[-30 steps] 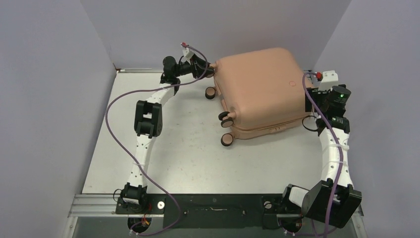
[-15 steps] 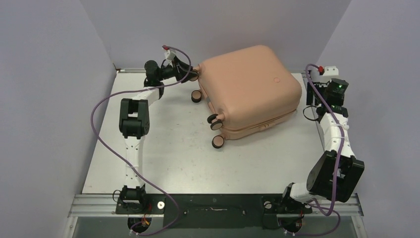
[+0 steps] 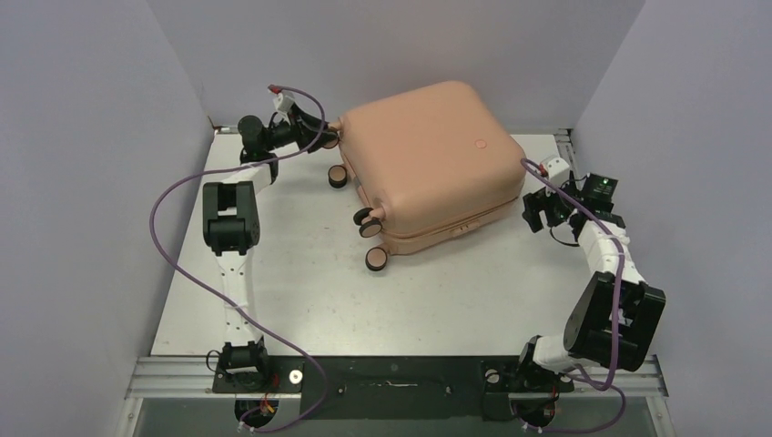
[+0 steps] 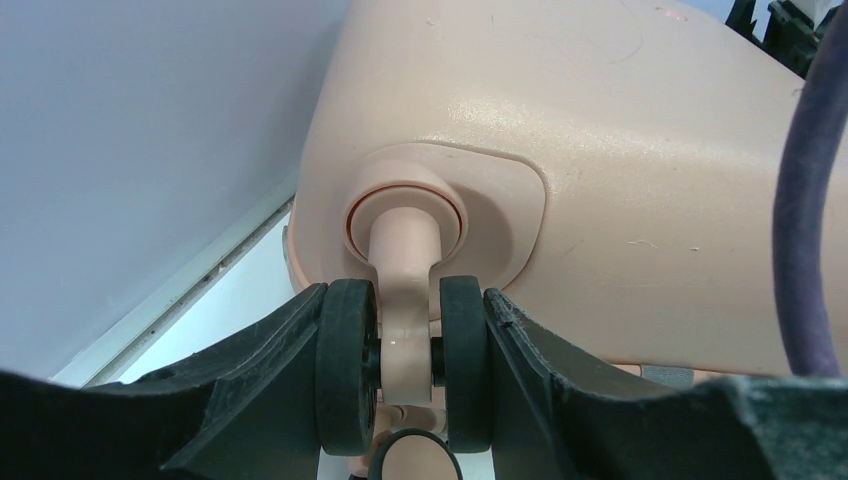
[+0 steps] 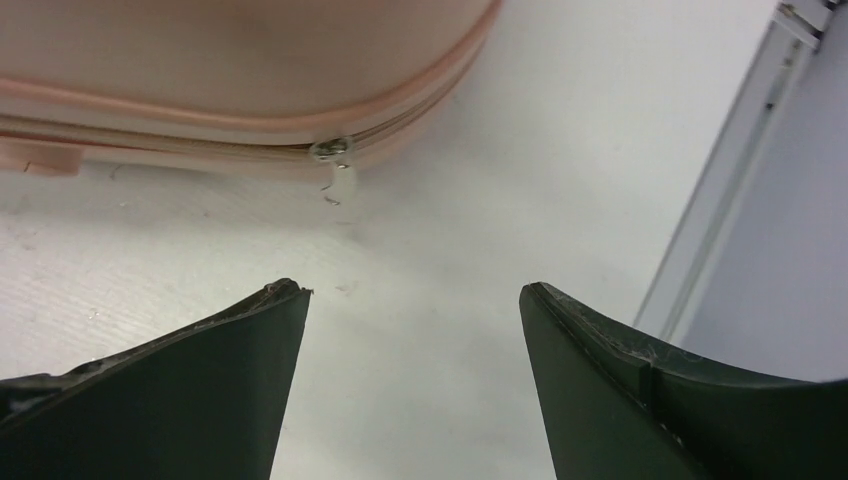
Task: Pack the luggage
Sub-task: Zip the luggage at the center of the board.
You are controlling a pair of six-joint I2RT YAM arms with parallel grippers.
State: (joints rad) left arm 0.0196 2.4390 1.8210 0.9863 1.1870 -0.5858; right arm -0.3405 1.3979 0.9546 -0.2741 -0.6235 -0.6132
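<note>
- Toward the far middle of the table [image 3: 437,300], lying flat with both shells closed: the luggage [image 3: 423,155], wheels pointing left, well clear of the near edge.
- At its far-left corner, clamped on a twin-tyred caster [image 4: 347,365]: the left gripper [image 4: 405,295], one pad flat against the outer face of each tyre, the peach stem between them.
- Just beside the right end of the case, low over the table: the right gripper [image 5: 410,295], spread wide and holding nothing, zipper pull [image 5: 332,150] a little ahead and to the left in its wrist view.
- Probably a repositioning step: swinging the case by that caster to bring the zip within the right arm's reach.
- Pull slowly and level; a caster swivels, so expect the case to yaw rather than follow straight.
- Hold the squeeze firm on the tyres, since rubber can roll out of a loose pinch.
- Avoid lifting, which would load the stem and tip the shell.
- Hold the right fingers apart and off the shell until the case rests.
- Then line up on the pull, not on the seam beside it.
</note>
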